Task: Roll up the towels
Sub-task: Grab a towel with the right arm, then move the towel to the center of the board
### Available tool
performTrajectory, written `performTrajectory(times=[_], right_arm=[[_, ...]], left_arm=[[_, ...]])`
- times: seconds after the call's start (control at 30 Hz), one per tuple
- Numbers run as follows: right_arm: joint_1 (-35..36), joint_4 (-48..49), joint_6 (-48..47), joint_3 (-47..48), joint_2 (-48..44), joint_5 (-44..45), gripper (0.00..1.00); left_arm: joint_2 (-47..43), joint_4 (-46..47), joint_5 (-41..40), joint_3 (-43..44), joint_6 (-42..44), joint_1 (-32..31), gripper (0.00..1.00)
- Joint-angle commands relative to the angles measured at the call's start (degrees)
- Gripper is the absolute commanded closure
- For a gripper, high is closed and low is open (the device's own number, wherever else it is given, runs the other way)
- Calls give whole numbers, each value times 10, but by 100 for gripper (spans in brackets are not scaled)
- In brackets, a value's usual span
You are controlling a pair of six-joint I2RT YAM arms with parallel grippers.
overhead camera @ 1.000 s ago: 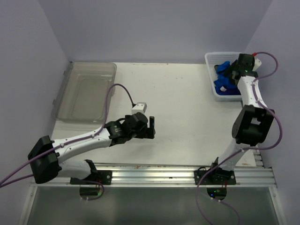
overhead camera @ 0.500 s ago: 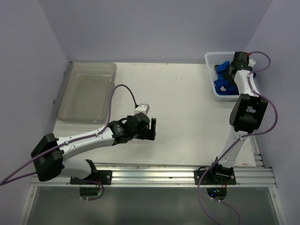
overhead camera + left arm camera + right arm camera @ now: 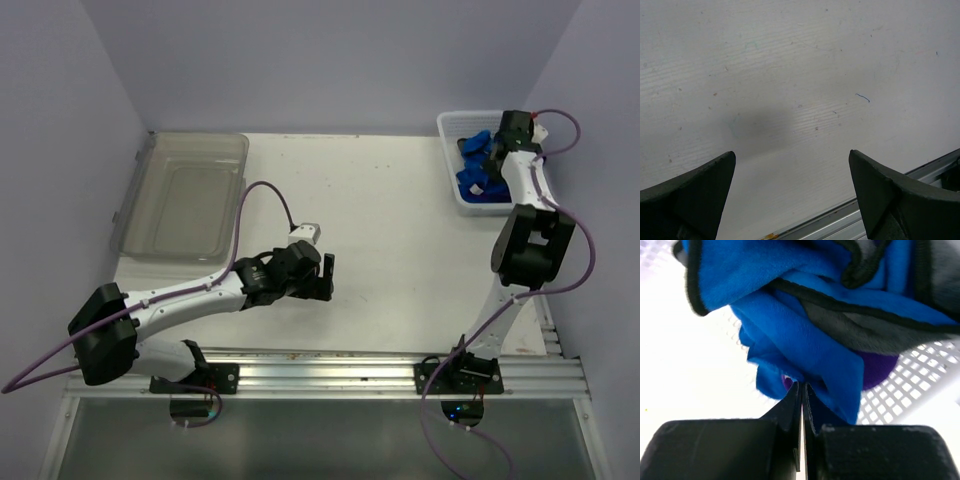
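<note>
Here, the white mesh basket (image 3: 446, 152) sits at the far right corner of the surface (image 3: 390, 215) and holds the towels (image 3: 474, 182), a crumpled heap of bright blue cloths with dark edging. The wrist view shows a purple towel (image 3: 881, 369) tucked under the blue ones. The right end effector (image 3: 801, 388) reaches into the basket with its fingers pressed together, the tips against a low fold of blue cloth; whether any cloth is caught between them I cannot tell. A clear plastic bin (image 3: 150, 158) stands at the far left corner. The left end effector (image 3: 325, 272) hangs low over the bare surface near the front rail, fingers spread wide, holding nothing.
</note>
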Motion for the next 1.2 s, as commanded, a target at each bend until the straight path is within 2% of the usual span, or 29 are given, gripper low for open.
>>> performTrajectory(times=[0.0,0.27,0.5,0.6,0.87,1.0,1.1,1.17], right_arm=[[-1,33,-2,-16,-94,-8,100],[-1,55,21,-45,-206,-54,100],[8,64,40,2,-310,-152,100],[32,53,33,53,-320,-168,100],[152,20,-9,175,-329,-182,100],[201,31,-5,155,-356,-210,100],[244,34,-1,106,-378,-206,100],[282,44,3,37,-388,-203,100]], left_arm=[[-5,21,0,-3,5,3,0],[-13,3,-18,-12,-13,3,0],[-24,27,-7,-28,-28,3,0],[-17,24,-14,-18,-25,3,0],[-14,-38,-41,0,-55,10,0],[-49,-79,-49,1,-49,46,0],[-82,-106,-60,2,-28,93,0],[-105,-122,-72,9,-17,114,0]])
